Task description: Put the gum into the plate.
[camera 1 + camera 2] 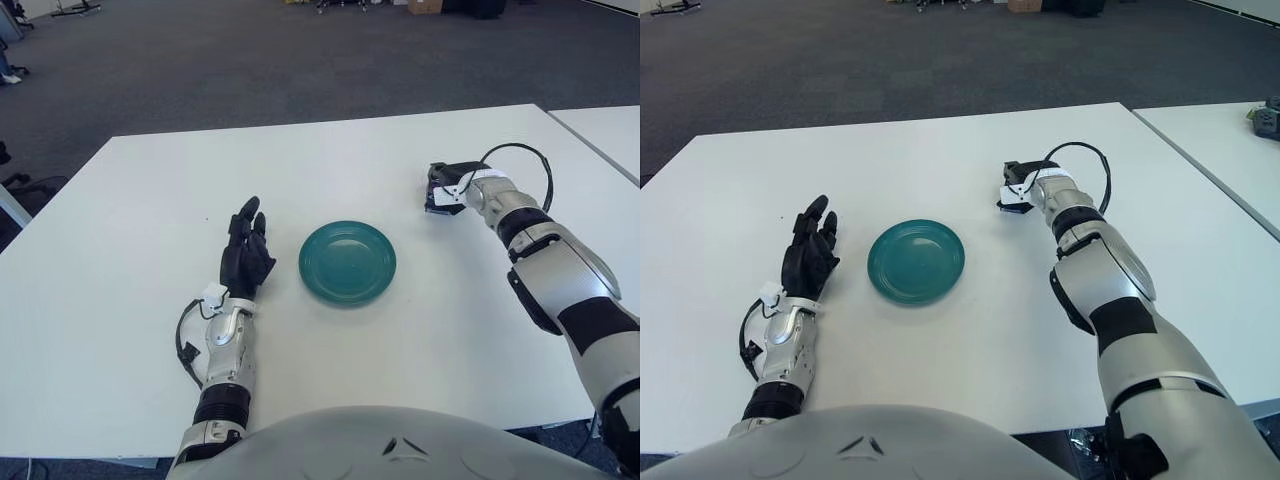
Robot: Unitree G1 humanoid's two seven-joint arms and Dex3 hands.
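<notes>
The gum (436,203), a small purple pack, lies on the white table (140,210) to the right of and a little beyond the teal plate (347,263). My right hand (447,178) sits directly over the pack's far end and touches or nearly touches it; only the pack's near part shows. The plate (916,262) is bare. My left hand (246,252) shows to the left of the plate, fingers extended and holding nothing.
A second white table (610,130) stands off to the right across a narrow gap, with a small dark object (1267,117) on it. Dark carpet lies beyond the table's far edge.
</notes>
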